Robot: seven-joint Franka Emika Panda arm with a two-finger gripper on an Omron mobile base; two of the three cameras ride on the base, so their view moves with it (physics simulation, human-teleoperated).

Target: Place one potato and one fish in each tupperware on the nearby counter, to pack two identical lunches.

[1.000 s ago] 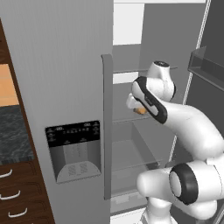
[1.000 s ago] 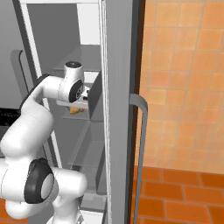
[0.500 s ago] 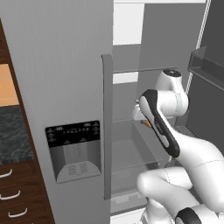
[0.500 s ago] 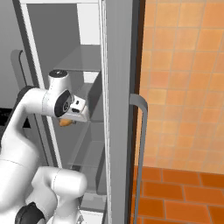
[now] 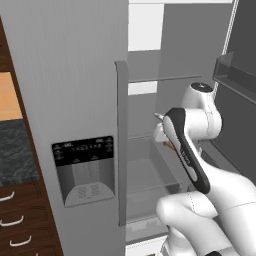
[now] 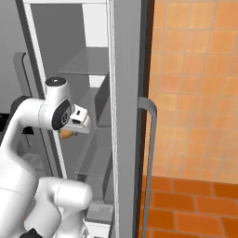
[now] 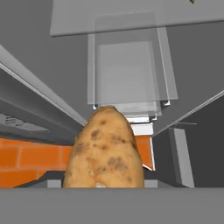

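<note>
A speckled orange-tan potato (image 7: pixel 105 151) looms large at the bottom middle of the hand view, covering the fingertips. My gripper (image 5: pixel 167 142) is shut on the potato just outside the open fridge, in front of its glass shelves. From the right base view, a bit of the potato (image 6: pixel 68 134) peeks out under the hand (image 6: pixel 76 122). The dark marbled counter (image 5: pixel 17 155) lies at the far left, past the fridge's closed door. The fish and the tupperware are out of view.
The closed grey fridge door (image 5: pixel 75 100) with its dispenser panel (image 5: pixel 85 170) stands left of the arm. The open door (image 6: pixel 128 116) with its handle is to the right. Glass shelves (image 7: pixel 127 70) lie ahead of the hand. Brown drawers (image 5: pixel 12 220) sit under the counter.
The hand has come down and back out from the shelf with the potato still held, while the elbow has swung back and lower.
</note>
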